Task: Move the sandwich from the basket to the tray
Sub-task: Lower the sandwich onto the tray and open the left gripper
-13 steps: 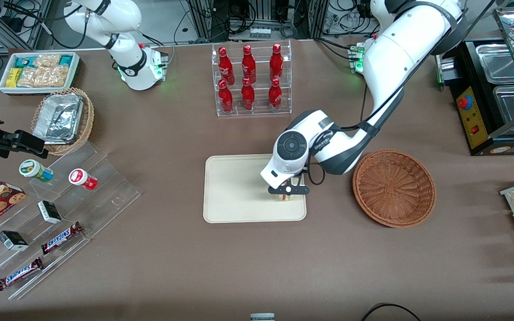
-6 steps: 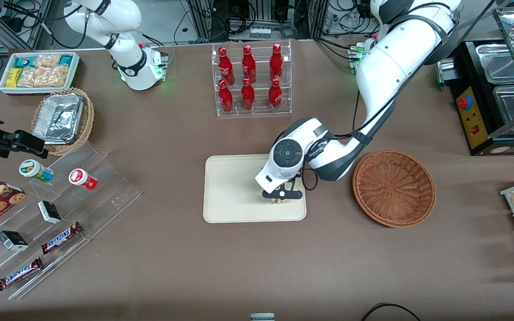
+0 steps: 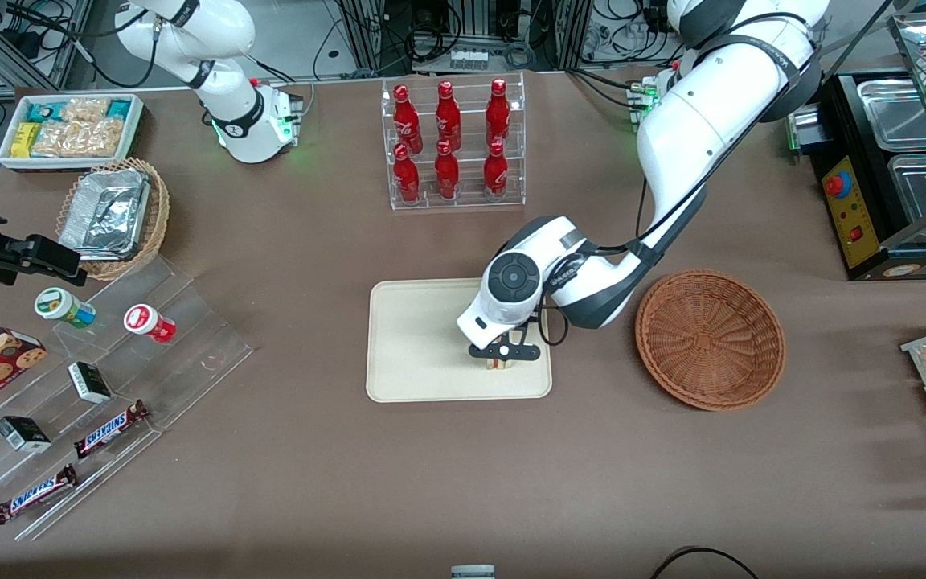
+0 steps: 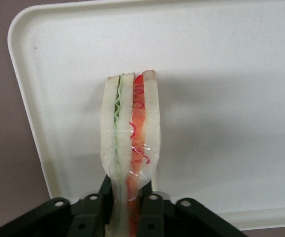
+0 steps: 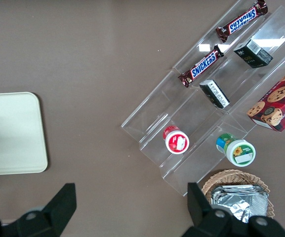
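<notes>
Right now my gripper pinches the sandwich by its end (fingers closed tight on the bread), low over the tray, beside the basket.

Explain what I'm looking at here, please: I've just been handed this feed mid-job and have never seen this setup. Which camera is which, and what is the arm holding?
These are two white robot arms at a brown table; only one is working. The wide picture looks at them from the front. The close-up comes from a camera on the working arm's wrist, and the third from the parked arm's wrist.

The working arm's gripper is low over the cream tray, shut on the sandwich, a wedge of white bread with green and red filling. Whether the sandwich already touches the tray I cannot tell. The brown wicker basket it came from sits beside the tray, toward the working arm's end, with nothing in it.

Also on the table: a rack of red bottles, and toward the parked arm's end a clear stepped stand with snacks.
</notes>
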`<state>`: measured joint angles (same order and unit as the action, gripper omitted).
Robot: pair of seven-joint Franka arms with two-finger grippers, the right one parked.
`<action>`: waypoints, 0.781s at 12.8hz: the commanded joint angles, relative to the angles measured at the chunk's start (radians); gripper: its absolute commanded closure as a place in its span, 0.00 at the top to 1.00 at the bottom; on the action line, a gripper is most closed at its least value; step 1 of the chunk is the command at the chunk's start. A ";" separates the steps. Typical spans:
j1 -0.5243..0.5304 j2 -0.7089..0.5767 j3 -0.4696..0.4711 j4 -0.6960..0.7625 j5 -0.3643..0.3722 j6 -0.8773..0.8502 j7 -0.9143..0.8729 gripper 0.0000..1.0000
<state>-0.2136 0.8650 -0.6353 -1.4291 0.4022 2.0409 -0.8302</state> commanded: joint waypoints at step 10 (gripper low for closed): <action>0.080 -0.136 0.019 0.036 0.072 -0.091 0.019 1.00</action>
<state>-0.1839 0.7829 -0.6180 -1.3789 0.4644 1.9956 -0.8307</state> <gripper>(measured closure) 0.000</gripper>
